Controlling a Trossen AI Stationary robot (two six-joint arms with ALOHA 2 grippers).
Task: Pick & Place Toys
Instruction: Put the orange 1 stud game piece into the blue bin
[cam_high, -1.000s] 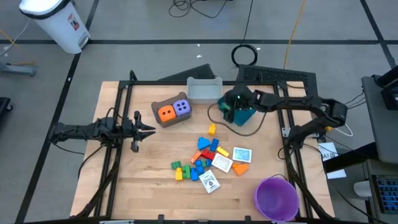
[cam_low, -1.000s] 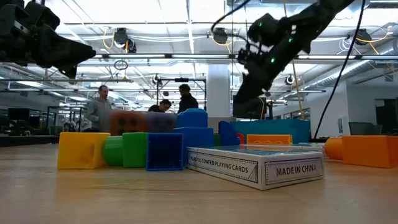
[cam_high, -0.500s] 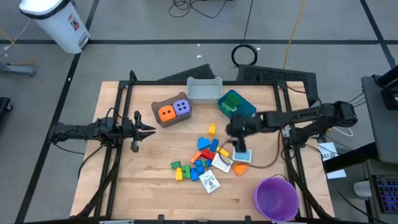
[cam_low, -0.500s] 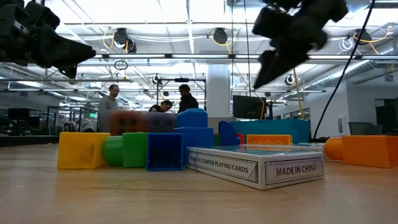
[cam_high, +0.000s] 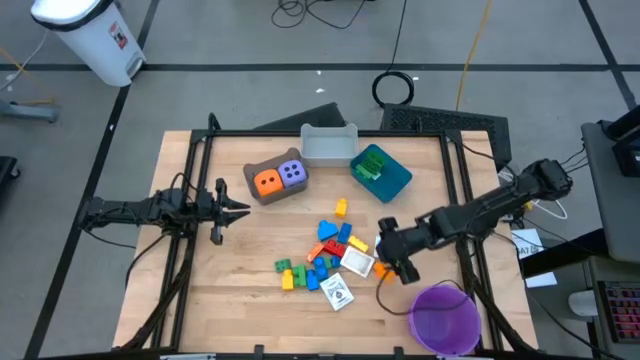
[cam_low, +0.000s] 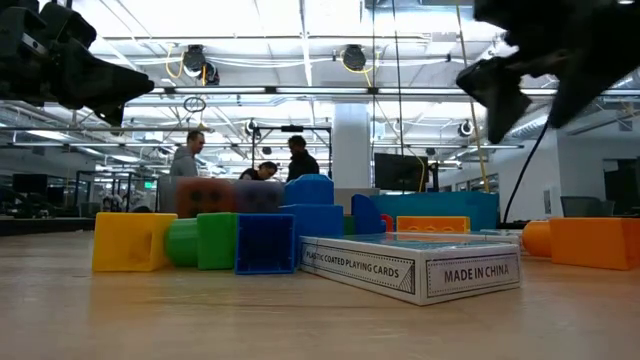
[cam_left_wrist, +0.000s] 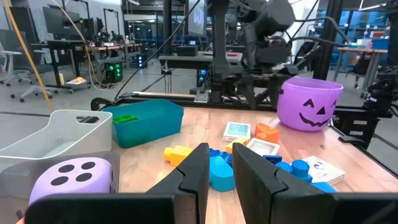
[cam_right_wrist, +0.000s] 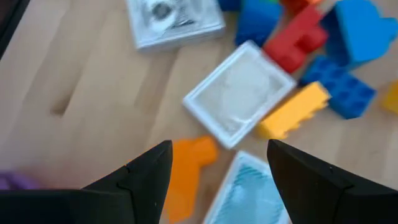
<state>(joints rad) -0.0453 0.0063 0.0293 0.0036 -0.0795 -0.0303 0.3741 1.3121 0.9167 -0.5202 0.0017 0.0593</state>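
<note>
Right hand (cam_high: 393, 262) just swung from the far teal bin (cam_high: 381, 171) back over the toy pile (cam_high: 330, 256), fingers spread, empty. Orange piece (cam_right_wrist: 185, 168) probably next. Left hand (cam_high: 240, 209) idle, nearly clenched.

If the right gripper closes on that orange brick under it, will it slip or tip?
The orange brick lies flat on the wood, so tipping seems unlikely. It looks like hard, smooth plastic, so probably rigid and light but possibly slippery. The right gripper is open above it.
</note>
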